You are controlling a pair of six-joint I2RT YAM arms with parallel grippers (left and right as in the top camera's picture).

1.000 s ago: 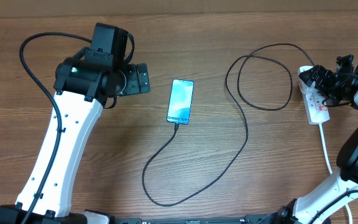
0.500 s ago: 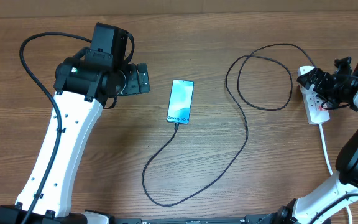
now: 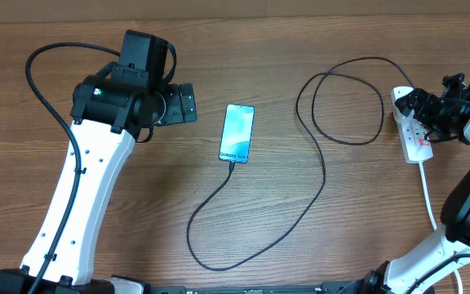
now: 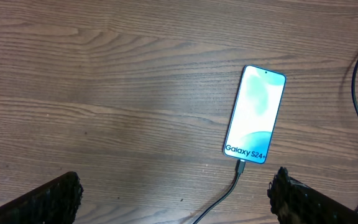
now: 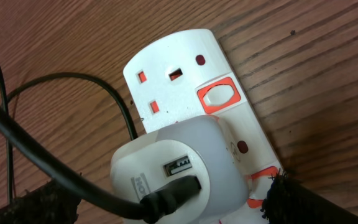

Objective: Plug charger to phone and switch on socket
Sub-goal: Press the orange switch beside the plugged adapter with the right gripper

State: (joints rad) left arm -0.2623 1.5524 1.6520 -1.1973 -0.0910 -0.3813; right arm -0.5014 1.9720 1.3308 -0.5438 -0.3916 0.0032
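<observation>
Wood-grain table [image 3: 317, 33] is carrying all the task's things. The phone [image 3: 237, 133] is lying face up around the middle of the table, its cyan screen glowing, with dark lettering at the end facing the near edge. The charger [image 3: 321, 171] is sitting plugged into that end. Its black cable is swinging down toward the near edge, then curving up and looping toward the far right. The socket [image 3: 415, 135] is lying by the right edge, and a white adapter [image 5: 179, 165] is sitting in it with the charger's black plug pushed into its front. A red-framed switch [image 5: 218, 96] is showing beside the adapter.

The left gripper [image 3: 188, 103] is hovering just left of the phone, jaws spread wide and gripping nothing. The right gripper [image 3: 425, 110] is hanging over the socket, jaws also wide apart, the adapter lying between its fingers [image 5: 291, 199] without being clamped.
</observation>
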